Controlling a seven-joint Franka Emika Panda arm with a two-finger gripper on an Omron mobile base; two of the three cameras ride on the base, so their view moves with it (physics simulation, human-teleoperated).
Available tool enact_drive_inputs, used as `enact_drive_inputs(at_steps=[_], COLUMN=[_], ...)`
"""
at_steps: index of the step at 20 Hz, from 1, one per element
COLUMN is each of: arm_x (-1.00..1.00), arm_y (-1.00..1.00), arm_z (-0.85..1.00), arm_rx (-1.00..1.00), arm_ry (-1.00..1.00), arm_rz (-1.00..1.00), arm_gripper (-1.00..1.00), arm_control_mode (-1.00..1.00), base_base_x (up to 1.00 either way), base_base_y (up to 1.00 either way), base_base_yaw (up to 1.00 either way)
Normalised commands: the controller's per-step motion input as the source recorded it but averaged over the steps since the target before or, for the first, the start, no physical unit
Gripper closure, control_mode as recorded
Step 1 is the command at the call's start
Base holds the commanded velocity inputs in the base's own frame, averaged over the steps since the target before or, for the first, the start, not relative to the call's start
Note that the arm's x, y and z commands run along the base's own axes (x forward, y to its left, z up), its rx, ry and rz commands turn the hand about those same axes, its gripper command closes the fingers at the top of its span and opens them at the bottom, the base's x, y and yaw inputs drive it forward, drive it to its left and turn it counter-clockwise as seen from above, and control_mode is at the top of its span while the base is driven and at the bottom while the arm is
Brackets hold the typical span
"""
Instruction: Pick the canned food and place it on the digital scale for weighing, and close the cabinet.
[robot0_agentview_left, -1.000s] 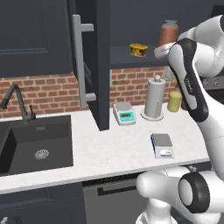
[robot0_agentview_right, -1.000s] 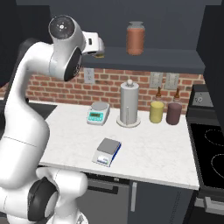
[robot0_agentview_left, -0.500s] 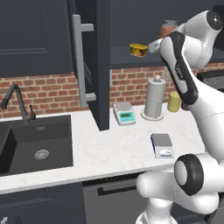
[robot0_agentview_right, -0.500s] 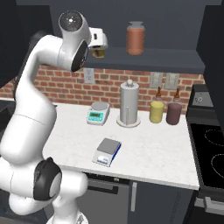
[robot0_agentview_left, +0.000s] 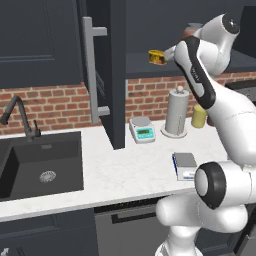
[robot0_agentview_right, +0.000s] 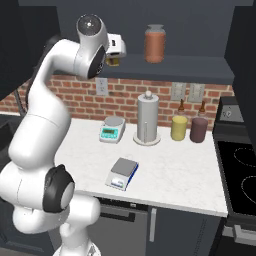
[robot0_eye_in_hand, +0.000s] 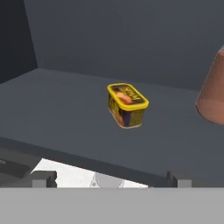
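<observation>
Yellow-gold canned food (robot0_eye_in_hand: 127, 105) beside the jar (robot0_eye_in_hand: 213, 94): your gripper (robot0_eye_in_hand: 109, 178) has risen to it, spread wide, holding nothing.

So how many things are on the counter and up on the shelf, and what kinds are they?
Scales: 2, digital scale and white scale
Paper towel holder: 1
Canisters: 2, yellow and maroon
Brown bottles: 2
Canned food: 1
Orange-brown jar: 1
Total: 9
</observation>
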Motion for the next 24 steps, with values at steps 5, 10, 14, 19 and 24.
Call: enact_drive_inputs(at_steps=[5,10,14,19,24], arm_x=[0.28,0.37,0.41,0.4,0.35], arm_y=[0.0,0.0,0.0,0.0,0.0], arm_z=[-0.02,-0.12,-0.12,-0.03,-0.03], arm_rx=[0.0,0.0,0.0,0.0,0.0], arm_ry=[0.06,0.07,0.02,0.0,0.0], arm_rz=[0.01,0.03,0.02,0.01,0.01], arm_gripper=[-1.0,-1.0,-1.0,-1.0,-1.0], arm_control_mode=[-1.0,-1.0,-1.0,-1.0,-1.0], base_base_x=[0.0,0.0,0.0,0.0,0.0], base_base_y=[0.0,0.0,0.0,0.0,0.0], base_base_yaw=[0.0,0.0,0.0,0.0,0.0])
